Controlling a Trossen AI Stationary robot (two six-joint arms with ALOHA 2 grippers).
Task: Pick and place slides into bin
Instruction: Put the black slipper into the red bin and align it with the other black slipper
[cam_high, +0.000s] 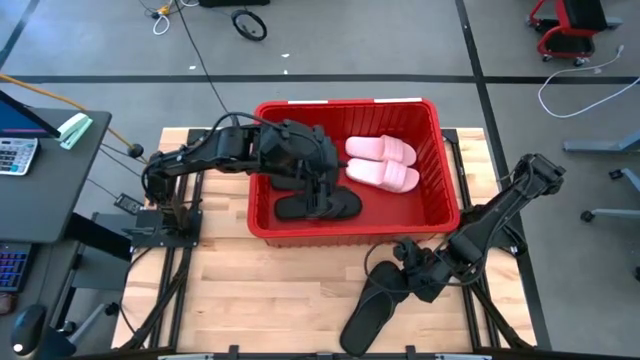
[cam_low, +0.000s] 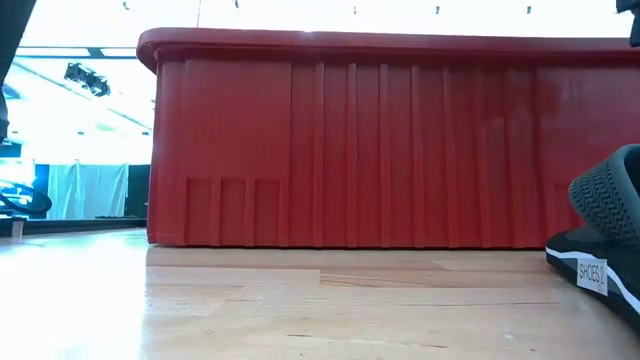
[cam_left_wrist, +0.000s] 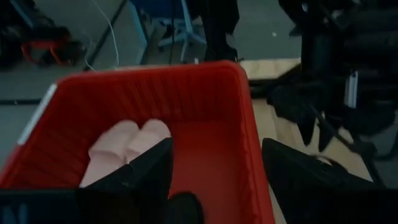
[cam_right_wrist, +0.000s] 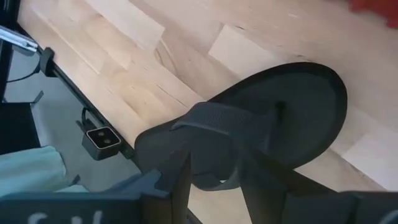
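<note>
On the table, right pincer (cam_high: 418, 277) hangs over a black, textured wide-strap slide (cam_right_wrist: 249, 146).

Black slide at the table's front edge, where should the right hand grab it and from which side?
Judging by its pose, take the black slide by its wide strap, coming from above. The sole lies flat on the table, and only the raised, arched strap gives the fingers something to close across. The right hand hangs over it.

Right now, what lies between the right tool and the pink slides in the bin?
In the high view, the bin's near red wall and rim stand between the right tool and the pink slides; otherwise bare table and red bin floor.
</note>
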